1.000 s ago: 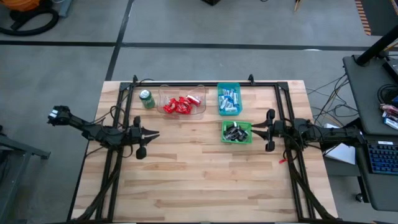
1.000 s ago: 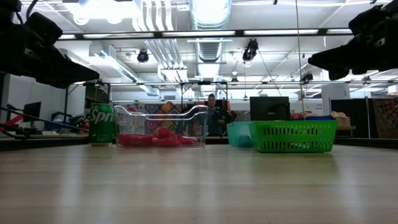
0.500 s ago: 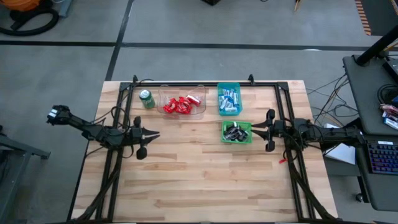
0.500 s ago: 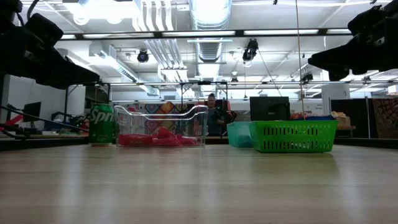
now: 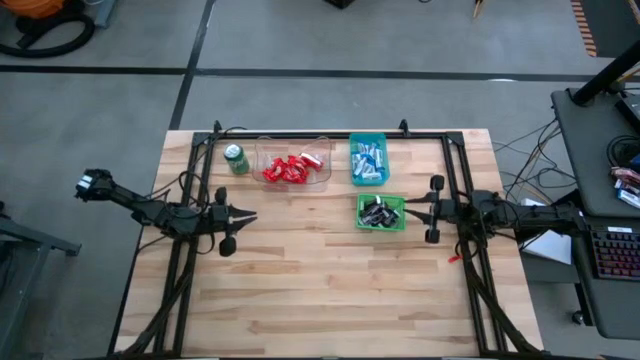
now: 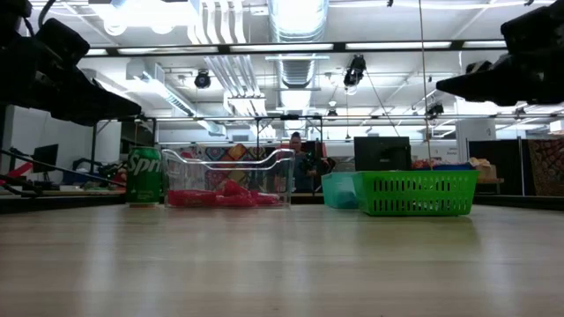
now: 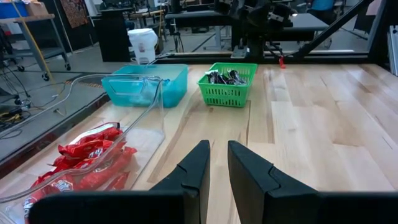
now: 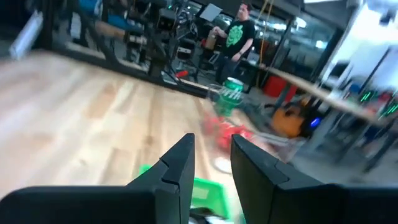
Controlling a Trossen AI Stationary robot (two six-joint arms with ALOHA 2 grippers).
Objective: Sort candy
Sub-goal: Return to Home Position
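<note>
Homing both arms; I see the candy (image 5: 288, 168) sorted into three bins (image 5: 322, 176).
Left tool (image 5: 243, 215) and right tool (image 5: 415, 209) hang slightly parted, empty; candy lies between them, dark bars (image 5: 379, 211) just beside the right.

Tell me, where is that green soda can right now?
In the high view, the green Sprite can stands near the far edge of the wooden table, on the left side. It is just beside the clear bin of red candy bars.

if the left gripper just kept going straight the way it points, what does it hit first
Likely the green basket; the left gripper points straight at it, though it may ride high enough to pass over.
</note>
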